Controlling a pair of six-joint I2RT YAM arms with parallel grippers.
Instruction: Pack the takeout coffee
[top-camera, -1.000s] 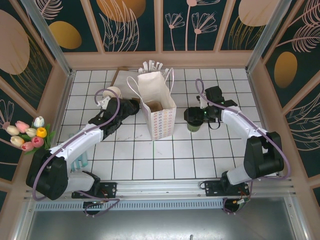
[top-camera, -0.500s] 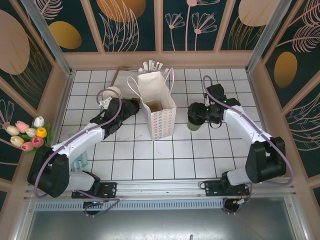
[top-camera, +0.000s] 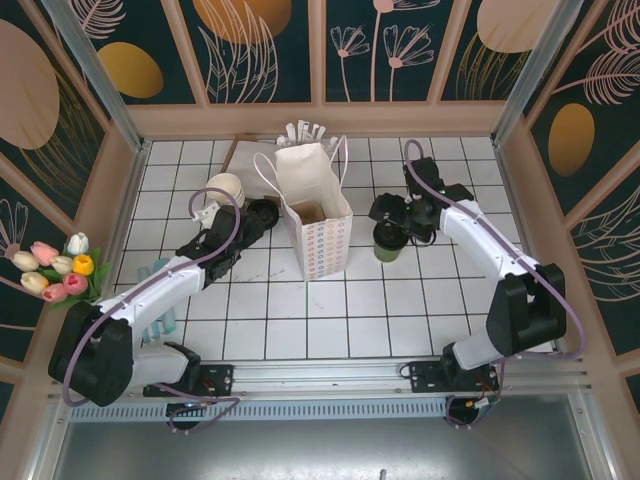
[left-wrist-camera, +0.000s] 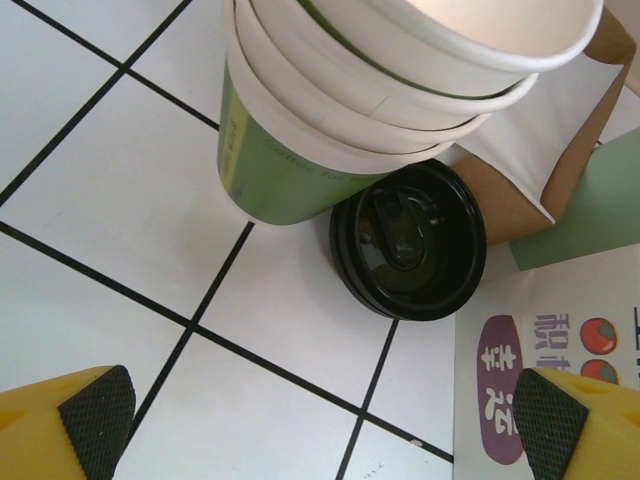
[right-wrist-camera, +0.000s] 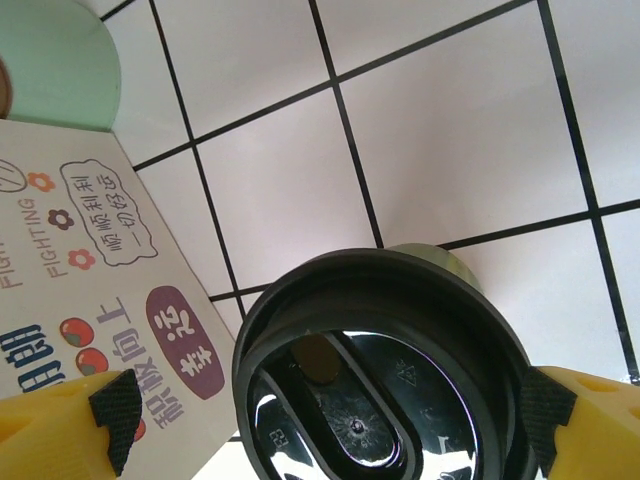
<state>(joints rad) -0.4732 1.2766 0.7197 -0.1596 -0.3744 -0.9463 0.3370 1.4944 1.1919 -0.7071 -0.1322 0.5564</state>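
Two-fingered and nearer, the right gripper (top-camera: 388, 212) hovers, jaws apart, above the upright coffee (top-camera: 388, 243) right of the bag (top-camera: 318, 235), seen from the top. Left wrist: left gripper (left-wrist-camera: 320, 420) spread before stacked cups (left-wrist-camera: 400, 90). Right wrist: coffee lid lies between the pads (right-wrist-camera: 115, 415).

Cut-offs & occlusions
R wrist cam: takeout coffee (right-wrist-camera: 383, 365) lid runs off btm edge, cup body mostly hidden under it. L wrist cam: stacked cups (left-wrist-camera: 400, 80) cropped at top, overlapping black lid (left-wrist-camera: 410, 240); bag (left-wrist-camera: 560, 310) print cut off.

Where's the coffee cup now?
In the top view the coffee cup stands right of the paper bag; the wrist view shows its lid between the open right fingers.
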